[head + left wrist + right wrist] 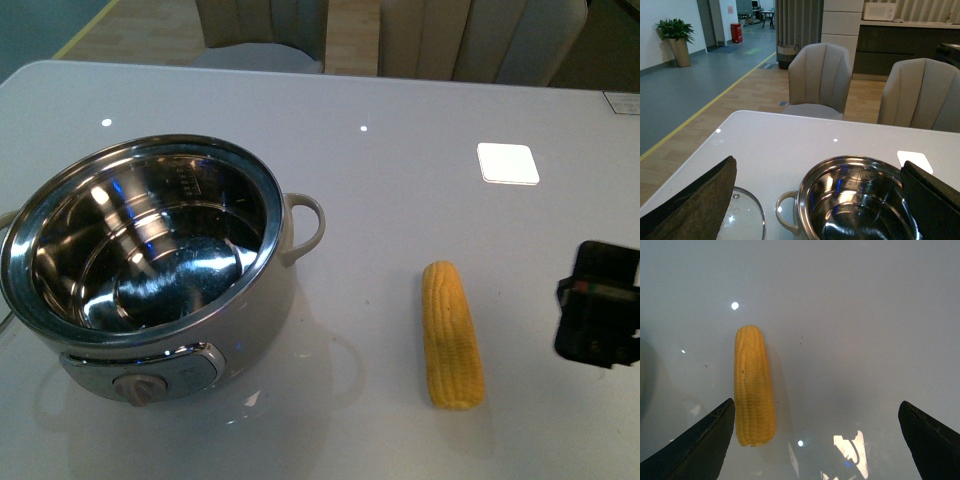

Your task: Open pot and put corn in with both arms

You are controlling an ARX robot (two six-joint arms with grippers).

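Observation:
The pot (255,310) stands uncovered on the left of the table, and its shiny steel inside is bare. Its glass lid (746,216) lies flat on the table beside one loop handle (785,212). My left gripper (818,164) hovers open on the near side of the pot (860,200), holding nothing. The corn (452,335) lies lengthwise on the table to the right of the pot. My right gripper (816,404) is open above the table, with the corn (755,390) just inside one finger (705,440). A black part of my right arm (598,318) shows at the right edge.
The white table (400,210) carries a bright square patch (508,163) at the back right. Beige chairs (480,35) stand behind the far edge. A label (622,102) sits at the far right corner.

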